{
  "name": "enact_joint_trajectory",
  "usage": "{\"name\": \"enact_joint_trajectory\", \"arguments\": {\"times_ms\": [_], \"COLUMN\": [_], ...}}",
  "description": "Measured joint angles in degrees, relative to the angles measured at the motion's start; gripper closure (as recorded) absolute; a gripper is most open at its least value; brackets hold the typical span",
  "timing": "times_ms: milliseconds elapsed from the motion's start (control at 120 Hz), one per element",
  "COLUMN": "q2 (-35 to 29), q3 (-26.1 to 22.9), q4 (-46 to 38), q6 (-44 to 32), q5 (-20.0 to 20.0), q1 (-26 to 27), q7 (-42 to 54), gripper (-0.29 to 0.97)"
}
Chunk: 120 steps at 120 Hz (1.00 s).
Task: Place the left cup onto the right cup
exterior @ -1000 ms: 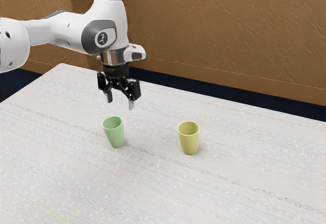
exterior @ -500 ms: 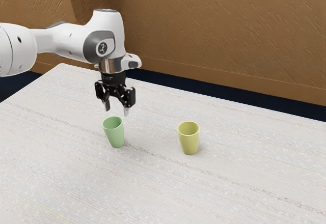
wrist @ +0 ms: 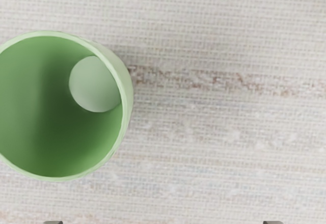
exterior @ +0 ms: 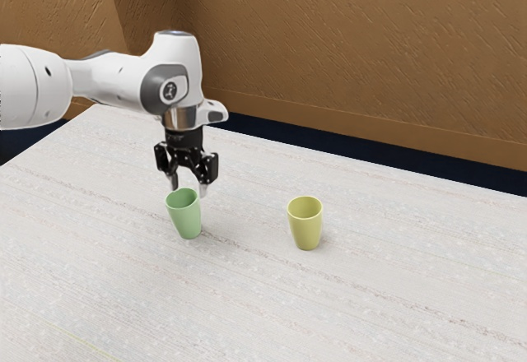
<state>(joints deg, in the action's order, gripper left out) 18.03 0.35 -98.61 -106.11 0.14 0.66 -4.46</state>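
A green cup (exterior: 184,212) stands upright on the table toward the exterior view's left. A yellow-green cup (exterior: 305,221) stands upright to its right, about two hands' widths away. My black gripper (exterior: 187,187) hangs open just above the green cup's rim, with its fingertips spread a little behind the rim's far edge. The wrist view looks straight down into the green cup (wrist: 56,107), whose open mouth and pale bottom show.
The pale wood-grain table (exterior: 370,296) stretches wide around both cups. A brown wall (exterior: 370,41) with a dark baseboard runs behind the table's far edge.
My hand has come down and slightly left toward the green cup, from well above it to just over its rim. The fingers stay open. Both cups stand where they were.
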Motion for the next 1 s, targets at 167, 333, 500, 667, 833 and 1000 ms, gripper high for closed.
{"name": "enact_joint_trajectory", "arguments": {"times_ms": [167, 333, 500, 667, 833, 1000], "q2": [0.9, 1.9, 3.1, 3.9, 4.6, 5.4], "q3": [0.3, 0.5, 1.1, 1.1, 1.2, 1.2], "q4": [0.1, 0.3, 0.6, 0.7, 1.2, 2.2], "q6": [-0.7, -1.1, -1.5, -2.0, -2.2, -2.2], "q5": [-0.3, -0.4, -0.5, -0.5, -0.4, -0.2], "q1": [-0.3, -0.3, -0.2, -0.2, -0.4, -0.9], "q7": [0.0, 0.1, 0.2, 0.2, 0.3, 0.3], "gripper": [0.2, 0.2, 0.21, 0.21, 0.21, 0.22]}}
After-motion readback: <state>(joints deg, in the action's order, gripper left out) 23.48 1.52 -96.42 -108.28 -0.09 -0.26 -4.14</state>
